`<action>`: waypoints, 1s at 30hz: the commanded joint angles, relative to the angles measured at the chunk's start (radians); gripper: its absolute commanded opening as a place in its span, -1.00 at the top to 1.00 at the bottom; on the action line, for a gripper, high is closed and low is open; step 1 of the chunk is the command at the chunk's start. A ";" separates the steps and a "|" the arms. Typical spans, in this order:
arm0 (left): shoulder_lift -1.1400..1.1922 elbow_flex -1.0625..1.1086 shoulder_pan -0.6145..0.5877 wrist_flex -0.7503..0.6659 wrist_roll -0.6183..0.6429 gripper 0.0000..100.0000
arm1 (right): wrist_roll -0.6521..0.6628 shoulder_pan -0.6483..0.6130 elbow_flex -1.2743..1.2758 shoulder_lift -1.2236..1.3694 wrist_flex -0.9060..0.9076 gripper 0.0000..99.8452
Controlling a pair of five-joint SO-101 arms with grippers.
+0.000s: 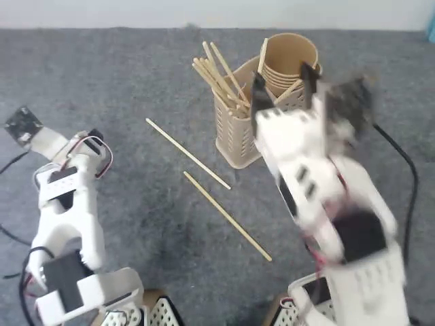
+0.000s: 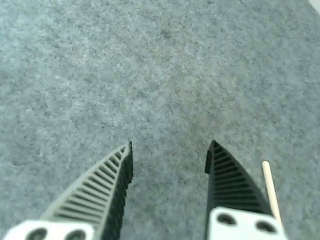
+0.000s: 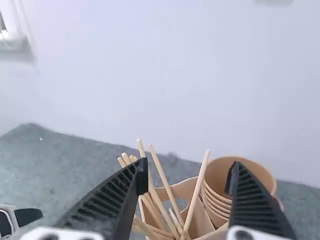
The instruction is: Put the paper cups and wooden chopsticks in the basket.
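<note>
Currently the right gripper (image 1: 284, 85) is held up in front of the basket (image 1: 234, 139), its jaws spread wide and gripping nothing. From the right wrist view, its two black fingers (image 3: 117, 197) frame the basket's contents. The basket stands upright on the grey carpet (image 1: 136, 61). A nested stack of paper cups (image 1: 289, 61) sits in one part of it, and a bundle of wooden chopsticks (image 1: 219, 78) leans out of the part beside the cups. Two more lie flat on the carpet outside the basket, roughly parallel and apart from each other: the first loose chopstick (image 1: 188, 155) ends near the basket's foot, and the second loose chopstick (image 1: 227, 216) lies farther from the basket. The left gripper (image 2: 171, 150) is well apart from the basket, over bare carpet, jaws parted and empty, with a chopstick tip (image 2: 269, 182) just beside one finger.
</note>
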 commanded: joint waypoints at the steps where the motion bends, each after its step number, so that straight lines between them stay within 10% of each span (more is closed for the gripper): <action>1: -0.057 -0.002 0.002 -0.025 -0.008 0.54 | -0.011 -0.004 0.031 -0.196 0.127 0.47; 15: -0.060 -0.002 0.015 0.008 -0.055 0.54 | -0.009 -0.131 0.377 -0.182 0.455 0.47; 30: -0.054 -0.021 -0.018 0.003 -0.051 0.54 | 0.034 -0.383 0.503 0.430 -0.047 0.81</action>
